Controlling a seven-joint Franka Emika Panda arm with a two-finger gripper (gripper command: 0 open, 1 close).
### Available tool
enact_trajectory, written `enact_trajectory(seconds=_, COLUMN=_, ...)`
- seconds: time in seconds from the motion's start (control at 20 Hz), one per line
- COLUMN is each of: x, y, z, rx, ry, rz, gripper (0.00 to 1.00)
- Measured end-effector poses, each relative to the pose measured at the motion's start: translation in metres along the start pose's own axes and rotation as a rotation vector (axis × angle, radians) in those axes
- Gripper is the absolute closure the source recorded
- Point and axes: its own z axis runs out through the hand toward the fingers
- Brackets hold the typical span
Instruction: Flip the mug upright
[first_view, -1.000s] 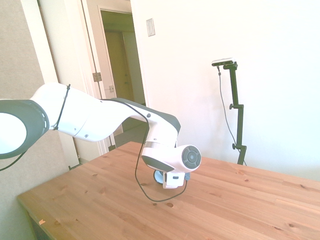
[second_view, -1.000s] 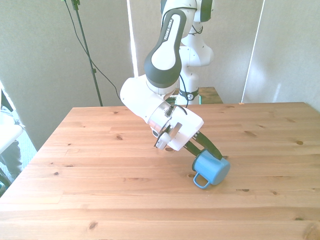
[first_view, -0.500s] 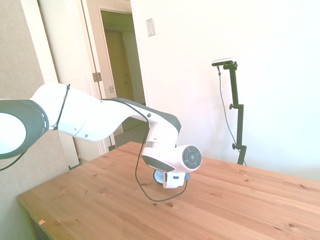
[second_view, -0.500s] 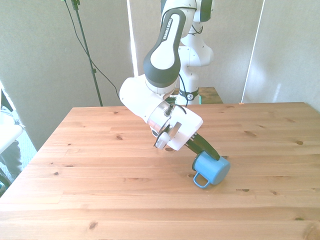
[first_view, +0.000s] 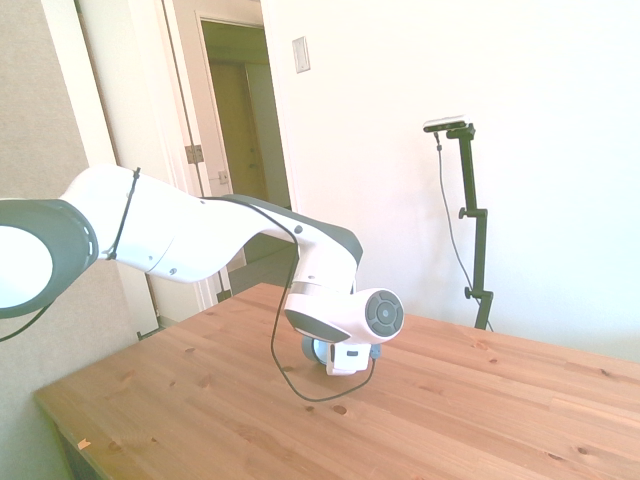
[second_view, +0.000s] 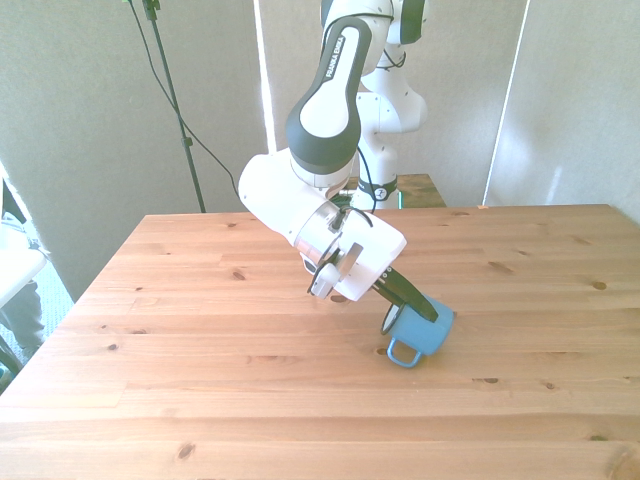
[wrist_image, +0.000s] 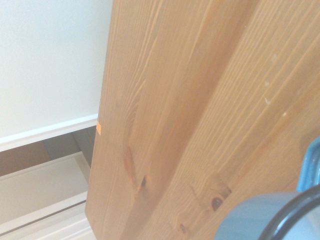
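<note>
Where the arm reaches low over the wooden table (second_view: 180, 330), we see the gripper (second_view: 408, 312) closed on the rim of the mug (second_view: 422, 334), its dark fingers (second_view: 400, 292) clamping the wall at the mouth. The mug is tilted, mouth toward the arm, base toward the front view's right, its loop handle (second_view: 400, 354) on the near side touching the boards. In the side view only a sliver of mug (first_view: 312, 347) shows behind the wrist, and nothing else lies around it.

Light-blue mug (second_view: 421, 332) tilted on table (handle toward camera, low), rim up-left, base lifted.
</note>
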Motion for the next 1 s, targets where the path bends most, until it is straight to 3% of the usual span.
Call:
enact_trajectory(seconds=0.55, x=-0.002, y=0.000, z=0.000, rx=-0.001, ry=-0.003, rz=-0.010, gripper=1.00)
enact_trajectory(seconds=1.0, x=-0.027, y=-0.006, z=-0.013, rx=0.005, ry=-0.040, rz=-0.043, gripper=1.00)
